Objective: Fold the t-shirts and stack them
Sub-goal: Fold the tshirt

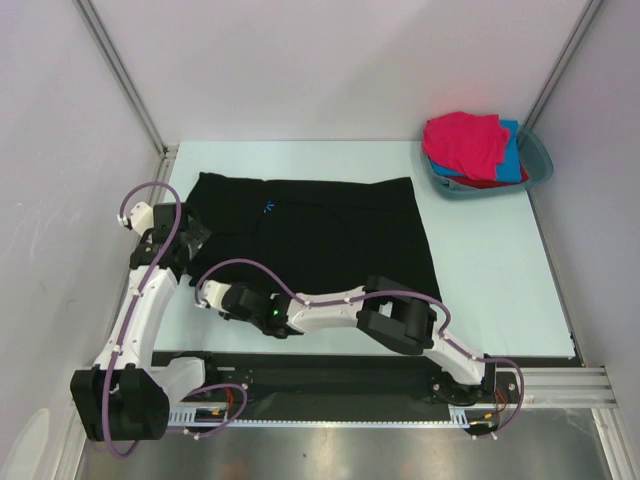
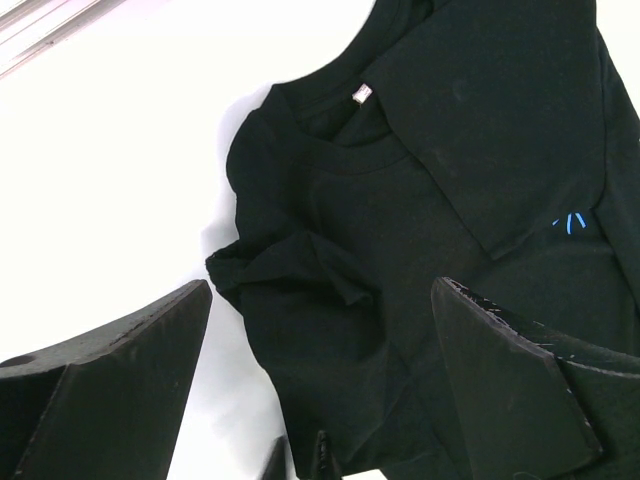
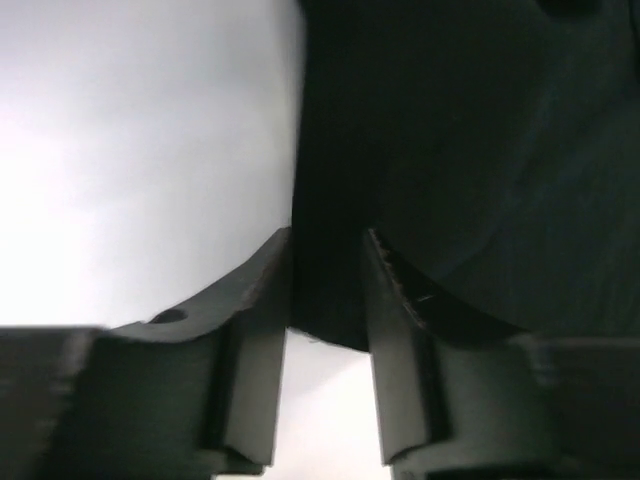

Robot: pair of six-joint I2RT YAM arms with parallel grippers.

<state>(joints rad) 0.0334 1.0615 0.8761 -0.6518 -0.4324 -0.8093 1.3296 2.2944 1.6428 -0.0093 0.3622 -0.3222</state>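
While the right gripper [image 3: 328,238] is half closed, the shirt [image 3: 470,150] edge is seen between its jaws, hold unconfirmed | left gripper [image 2: 322,288] held wide, empty, shirt beneath its jaws | risk: edge may be dropped if lifted before the pinch is made.

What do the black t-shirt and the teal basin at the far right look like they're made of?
Black t-shirt: soft, matte knit cloth, possibly cotton; it wrinkles and folds limply, and has a sewn collar band with a label. Teal basin: probably hard plastic, smooth with a slight sheen, and its moulded rim keeps its shape.
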